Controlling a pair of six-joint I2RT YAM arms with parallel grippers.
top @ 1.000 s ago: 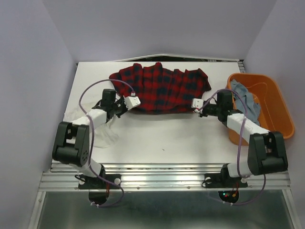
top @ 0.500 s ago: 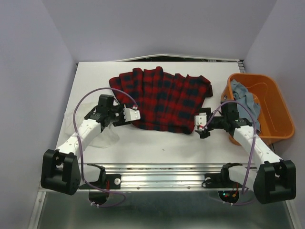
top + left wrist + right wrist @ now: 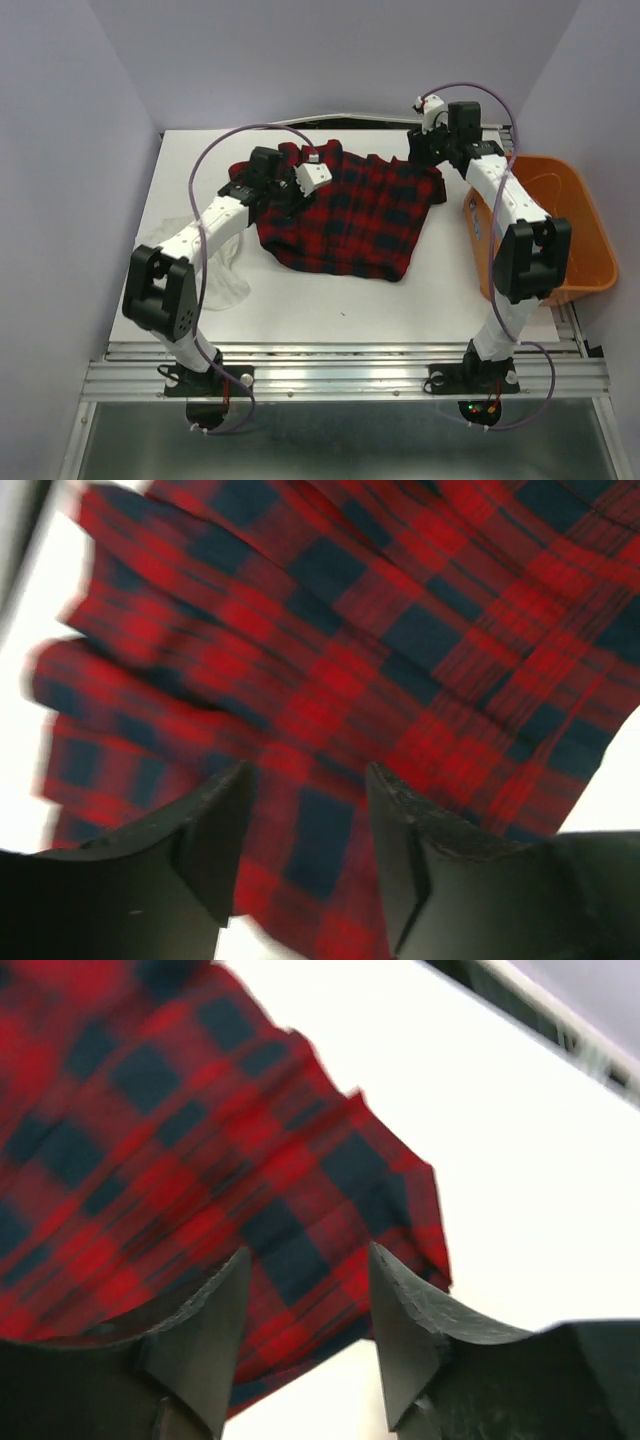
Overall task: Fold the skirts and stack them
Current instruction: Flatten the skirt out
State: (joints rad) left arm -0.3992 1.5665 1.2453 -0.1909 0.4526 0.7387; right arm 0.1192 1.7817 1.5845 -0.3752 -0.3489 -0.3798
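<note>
Red-and-black plaid cloth skirt (image 3: pixel 345 215): lies flat-ish on the white table (image 3: pixel 330 310), mid-table and toward the far side. Its long axis runs left to right, dipping a little toward the near right. The wider edge is on the far side and the narrower edge faces the arm bases. The pleat lines run far to near. You cannot tell the waistband from the hem in these views.

Your left tool (image 3: pixel 305 185): over the far-left part of the plaid skirt. In the left wrist view (image 3: pixel 305 850) both fingers (image 3: pixel 215 840) stand apart with nothing between them. Plaid cloth (image 3: pixel 380 650) fills the view beneath, somewhat blurred.

Your right tool (image 3: pixel 422 150): at the skirt's far-right corner, close to the back edge of the table. In the right wrist view (image 3: pixel 305 1340) the fingers (image 3: pixel 420 1345) are apart and grip nothing. The plaid corner (image 3: pixel 230 1170) lies below, with bare table (image 3: pixel 520 1180) beyond it.

Thin white cloth skirt (image 3: pixel 225 285): crumpled at the left side of the table, partly under your left arm, just beside the plaid skirt's near-left edge.

Orange plastic tub (image 3: pixel 580 210): at the right edge of the table, with your right arm crossing its left wall.
</note>
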